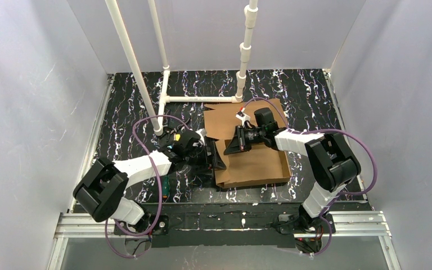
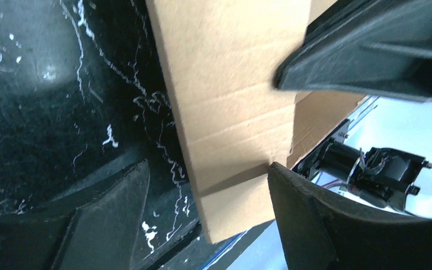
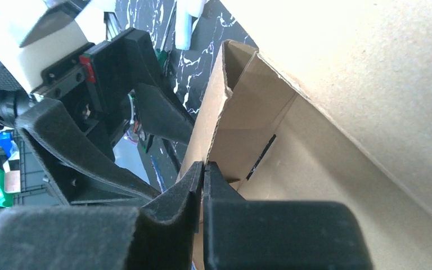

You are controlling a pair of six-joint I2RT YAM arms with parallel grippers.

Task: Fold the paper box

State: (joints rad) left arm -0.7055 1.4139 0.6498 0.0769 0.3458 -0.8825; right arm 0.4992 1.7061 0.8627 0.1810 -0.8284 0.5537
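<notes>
The paper box [image 1: 259, 163] is a brown cardboard sheet lying mid-table, its near part formed into a shallow tray and its far flap flat. My left gripper [image 1: 218, 159] is at the tray's left wall. In the left wrist view it [image 2: 208, 166] is open, and a cardboard flap [image 2: 230, 112] stands between its fingers. My right gripper [image 1: 232, 147] reaches in from the right to the same wall. In the right wrist view it [image 3: 203, 169] is shut on the upright wall's edge [image 3: 214, 124]. A slot [image 3: 261, 157] shows in the inner panel.
A white pipe frame [image 1: 199, 99] lies on the black marbled table [image 1: 129, 101] just behind the box, with uprights [image 1: 132, 62] rising at the back left and another [image 1: 246, 50] at the centre. Grey walls close in both sides. A green object [image 1: 167, 188] lies by the left arm.
</notes>
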